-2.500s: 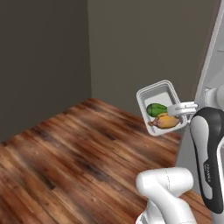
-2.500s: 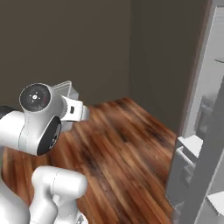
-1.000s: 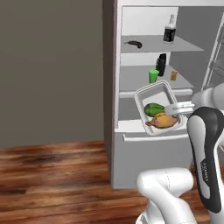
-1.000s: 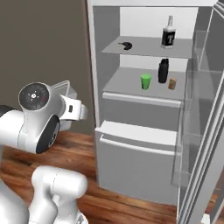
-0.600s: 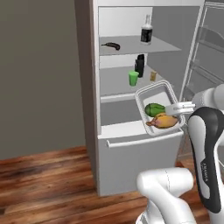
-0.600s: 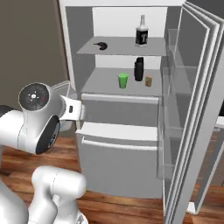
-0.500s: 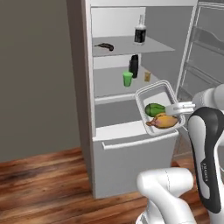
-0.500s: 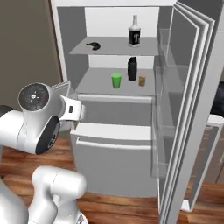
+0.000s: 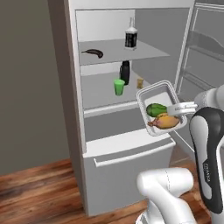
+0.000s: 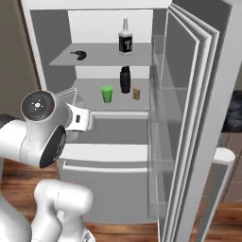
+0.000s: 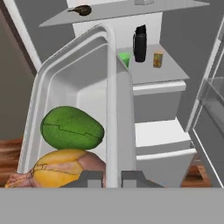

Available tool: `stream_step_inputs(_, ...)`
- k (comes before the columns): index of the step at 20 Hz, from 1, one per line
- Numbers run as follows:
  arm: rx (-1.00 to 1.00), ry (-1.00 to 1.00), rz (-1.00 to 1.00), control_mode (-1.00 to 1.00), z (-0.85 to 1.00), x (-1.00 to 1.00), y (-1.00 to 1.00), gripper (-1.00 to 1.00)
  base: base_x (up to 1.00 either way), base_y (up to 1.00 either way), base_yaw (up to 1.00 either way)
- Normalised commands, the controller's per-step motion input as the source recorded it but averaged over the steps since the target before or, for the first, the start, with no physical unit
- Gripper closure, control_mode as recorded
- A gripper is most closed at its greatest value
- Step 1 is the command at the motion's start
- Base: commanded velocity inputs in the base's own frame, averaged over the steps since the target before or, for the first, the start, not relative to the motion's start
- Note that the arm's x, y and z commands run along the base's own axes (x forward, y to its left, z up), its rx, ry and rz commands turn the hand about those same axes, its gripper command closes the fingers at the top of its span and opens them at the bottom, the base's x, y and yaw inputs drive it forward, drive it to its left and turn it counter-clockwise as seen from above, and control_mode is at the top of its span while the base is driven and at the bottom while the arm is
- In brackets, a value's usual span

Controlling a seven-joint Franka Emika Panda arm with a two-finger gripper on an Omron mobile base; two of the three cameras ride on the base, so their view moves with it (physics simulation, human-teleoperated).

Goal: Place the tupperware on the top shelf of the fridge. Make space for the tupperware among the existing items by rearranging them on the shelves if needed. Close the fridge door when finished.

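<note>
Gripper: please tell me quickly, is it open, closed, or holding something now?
Gripper: closed on the rim of the tupperware, holding it in front of the open fridge.

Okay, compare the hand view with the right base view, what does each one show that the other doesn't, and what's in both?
Hand view alone: the food in the tupperware, a green piece above an orange-yellow one, with the gripper shut on the tray's rim.

Right base view alone: the dark bottle with clear neck standing whole on the top shelf, the open fridge door seen full height, and the lower drawer front.

Both: the banana on the top shelf, and the black bottle, green cup and orange jar on the shelf below.
</note>
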Motion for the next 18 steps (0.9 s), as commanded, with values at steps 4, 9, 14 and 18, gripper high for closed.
stream_step_inputs(4,0.00,0.00,0.00,1.00,0.00,0.00,0.00,1.00,0.82,0.00,-0.02)
stream_step_inputs(9,0.00,0.00,0.00,1.00,0.00,0.00,0.00,1.00,0.78,-0.19,0.00)
stream_step_inputs(14,0.00,0.00,0.00,1.00,0.00,0.00,0.00,1.00,0.66,-0.30,0.06)
stream_step_inputs(18,0.00,0.00,0.00,1.00,0.00,0.00,0.00,1.00,0.68,-0.25,0.16)
